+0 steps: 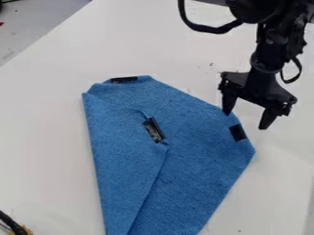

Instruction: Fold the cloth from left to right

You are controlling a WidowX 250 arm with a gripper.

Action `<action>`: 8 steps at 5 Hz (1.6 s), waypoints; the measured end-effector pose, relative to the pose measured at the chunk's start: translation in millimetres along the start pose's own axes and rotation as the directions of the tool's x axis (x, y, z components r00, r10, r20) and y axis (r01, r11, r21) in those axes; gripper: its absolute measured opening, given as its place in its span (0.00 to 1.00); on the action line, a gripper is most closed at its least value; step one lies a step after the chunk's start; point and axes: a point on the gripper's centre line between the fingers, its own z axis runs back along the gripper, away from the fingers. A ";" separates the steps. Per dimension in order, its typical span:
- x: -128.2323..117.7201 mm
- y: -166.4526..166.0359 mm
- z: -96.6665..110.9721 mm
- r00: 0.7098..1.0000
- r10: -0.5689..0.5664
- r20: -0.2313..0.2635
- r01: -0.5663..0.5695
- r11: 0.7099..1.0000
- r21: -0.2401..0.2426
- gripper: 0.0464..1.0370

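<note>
So from my end the cloth (202, 179) is lying on the white table (43, 137), blue, roughly in the middle, and it runs out of my view on the near side. Its left part is folded over to the right, so I've got a flap (116, 156) on top with a pretty straight crease down the left. The flap's free edge slants from around the middle of the cloth toward near left, and the rest of the cloth spreads out to the right of it, ending in a blunt corner.

I count three black patches: one on the far edge toward the left (124, 80), one on the flap's edge around the middle (154, 130), and one by the right edge (238, 132). The far left corner looks a bit rumpled to me.

My gripper (246, 120) hangs at the right, by the cloth's far right edge, with its fingers spread well apart, pointing down. The left finger (228, 102) lines up with that edge, but I can't tell if it's touching. The right finger (267, 120) is just past the edge, out to the right of the cloth. The arm (266, 59) comes in from far right, with a black cable (208, 30) looping off it
</note>
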 end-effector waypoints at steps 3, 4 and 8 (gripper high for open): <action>-9.5 -4.5 -9.2 0.995 0.097 0.000 -0.097 0.995 -0.008 0.26; -11.0 -6.9 -15.1 0.994 0.106 -0.011 -0.106 0.994 -0.020 0.08; -0.4 -10.5 -21.7 0.986 0.169 0.004 -0.168 0.984 -0.059 0.73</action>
